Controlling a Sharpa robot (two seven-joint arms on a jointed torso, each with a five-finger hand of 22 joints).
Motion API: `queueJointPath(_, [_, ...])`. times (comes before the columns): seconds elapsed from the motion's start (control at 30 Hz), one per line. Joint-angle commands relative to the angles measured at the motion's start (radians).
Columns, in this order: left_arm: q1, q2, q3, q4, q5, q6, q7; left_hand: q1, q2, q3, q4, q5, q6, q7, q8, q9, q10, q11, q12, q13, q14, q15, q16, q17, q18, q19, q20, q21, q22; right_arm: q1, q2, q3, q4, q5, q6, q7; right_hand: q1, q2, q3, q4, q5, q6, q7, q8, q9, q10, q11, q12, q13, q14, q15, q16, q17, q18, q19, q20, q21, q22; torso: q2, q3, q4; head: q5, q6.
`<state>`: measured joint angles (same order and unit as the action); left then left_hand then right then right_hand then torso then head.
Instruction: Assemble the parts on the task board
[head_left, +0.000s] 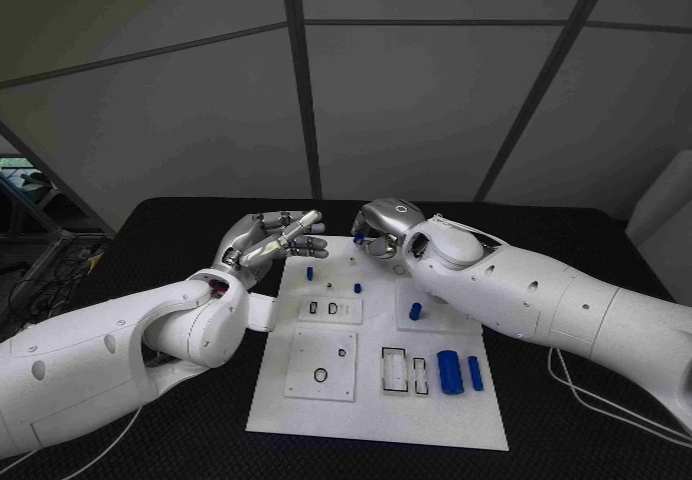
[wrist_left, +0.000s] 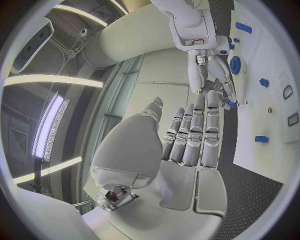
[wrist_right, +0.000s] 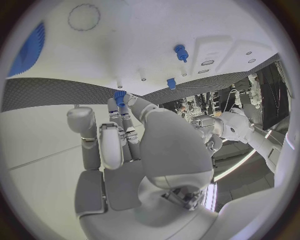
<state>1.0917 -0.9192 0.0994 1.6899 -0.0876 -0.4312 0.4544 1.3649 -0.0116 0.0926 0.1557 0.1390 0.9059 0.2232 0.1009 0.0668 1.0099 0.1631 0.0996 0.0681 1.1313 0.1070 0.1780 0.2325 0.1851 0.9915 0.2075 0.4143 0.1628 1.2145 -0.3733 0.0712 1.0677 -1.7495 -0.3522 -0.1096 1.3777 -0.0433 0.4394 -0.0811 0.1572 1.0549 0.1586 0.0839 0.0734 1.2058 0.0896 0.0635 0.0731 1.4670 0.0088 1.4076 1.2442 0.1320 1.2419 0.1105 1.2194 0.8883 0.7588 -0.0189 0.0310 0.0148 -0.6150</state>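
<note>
head view shows the white task board (head_left: 378, 400) lying in the middle of the black bench (head_left: 577, 440), with both white arms reaching over its far end.

left robot hand (head_left: 271, 240): raised above the far left corner of the board, palm turned sideways, fingers extended and lying close together. it grasps nothing; released. the left wrist view shows the same robot hand (wrist_left: 190, 137) with straight fingers pointing toward the board edge (wrist_left: 265, 115).

right robot hand (head_left: 387, 228): held over the far edge of the board, fingers curled downward. in the right wrist view the fingertips (wrist_right: 122, 107) pinch a small blue part (wrist_right: 119, 96), so this robot hand (wrist_right: 125, 145) is grasping that part. in the head view the same part (head_left: 359, 241) shows as a blue spot under the hand.

parts on the board, head view:
- a short blue piece (head_left: 315, 252) near the far left corner, just beside the left robot hand.
- a small metal peg close in front of it.
- a small blue peg (head_left: 358, 288) near the board's centre line.
- a blue peg (head_left: 415, 311) beside the right forearm.
- a thick blue cylinder (head_left: 450, 372) and a thin blue bar (head_left: 476, 373) lying side by side on the right portion of the board.
- a black ring (head_left: 320, 376) on a raised white square plate (head_left: 323, 366) on the left portion.
- two rectangular cut-outs (head_left: 394, 368) between the plate and the cylinder.

right wrist view also shows a toothed blue wheel (wrist_right: 28, 50) on the board, well apart from the pinched part.
</note>
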Motion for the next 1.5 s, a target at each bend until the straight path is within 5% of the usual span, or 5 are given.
queueJointPath(0.03, [0.002,0.002,0.001,0.001,-0.007,0.008,0.006,0.004,0.001,0.0,-0.005,-0.003,0.003,-0.001,-0.006,-0.001,-0.001,0.005,-0.007,-0.001,0.0,0.002,-0.006,0.001,-0.004,0.003,0.001,0.003,0.001,0.002,0.003,-0.002,-0.005,-0.005,0.027,0.005,-0.002,-0.006,0.007,0.003,0.004,0.002,0.006,-0.006,-0.001,0.0,0.001,0.0,0.0,0.047,-0.003,0.002,-0.003,-0.006,-0.008,-0.003,0.004,-0.003,0.0,-0.0006,0.0005,0.0,-0.001])
queueJointPath(0.67, [0.003,0.004,0.001,0.0,-0.007,0.009,0.006,0.004,0.001,0.0,-0.005,-0.003,0.003,-0.001,-0.006,-0.001,-0.001,0.005,-0.007,-0.001,0.0,0.002,-0.006,0.001,-0.004,0.003,0.001,0.003,0.001,0.002,0.019,-0.01,-0.029,-0.006,0.042,-0.018,-0.012,-0.011,0.009,0.009,0.001,-0.004,0.009,-0.012,-0.003,-0.009,0.005,-0.002,-0.001,0.046,0.0,0.002,-0.005,-0.004,-0.015,0.0,0.001,-0.009,0.001,-0.0003,-0.0004,0.002,-0.004])
queueJointPath(1.17, [0.004,0.004,0.001,0.001,-0.007,0.013,0.001,0.008,0.005,0.002,-0.009,-0.002,0.003,0.0,-0.009,-0.001,-0.003,0.006,-0.01,-0.001,-0.001,0.003,-0.009,0.005,-0.004,0.002,0.001,0.003,0.001,0.002,0.022,-0.011,-0.035,-0.002,0.036,-0.016,-0.04,-0.055,0.007,0.028,-0.015,-0.106,0.033,-0.023,-0.009,-0.165,0.039,-0.003,-0.01,0.032,0.03,-0.022,-0.052,0.01,-0.071,0.026,-0.042,-0.086,0.001,0.0001,-0.0003,0.003,-0.006])
queueJointPath(1.33, [0.004,0.003,0.001,0.001,-0.007,0.012,-0.001,0.009,0.007,0.004,-0.01,-0.002,0.003,0.001,-0.01,-0.001,-0.003,0.006,-0.011,-0.001,-0.002,0.003,-0.01,0.006,-0.004,0.001,0.001,0.003,0.001,0.002,-0.001,-0.01,0.002,-0.001,-0.005,-0.016,-0.035,-0.058,-0.002,0.026,-0.015,-0.129,0.029,-0.023,-0.009,-0.193,0.039,-0.002,-0.008,0.027,0.03,-0.032,-0.071,0.012,-0.079,0.029,-0.05,-0.099,0.001,0.0013,-0.0013,0.007,-0.006])
queueJointPath(1.5, [0.004,0.002,0.001,-0.002,-0.007,0.013,-0.001,0.01,0.008,0.004,-0.01,-0.002,0.003,0.001,-0.01,-0.001,-0.003,0.006,-0.011,-0.001,-0.003,0.003,-0.011,0.006,-0.004,0.0,0.001,0.003,0.001,0.002,-0.082,-0.01,0.098,0.023,-0.047,-0.019,-0.034,-0.052,-0.004,0.03,-0.004,-0.116,0.028,-0.014,-0.004,-0.167,0.035,0.011,-0.003,0.025,0.027,-0.036,-0.077,0.012,-0.073,0.028,-0.046,-0.093,-0.002,0.0017,-0.003,0.006,-0.005])
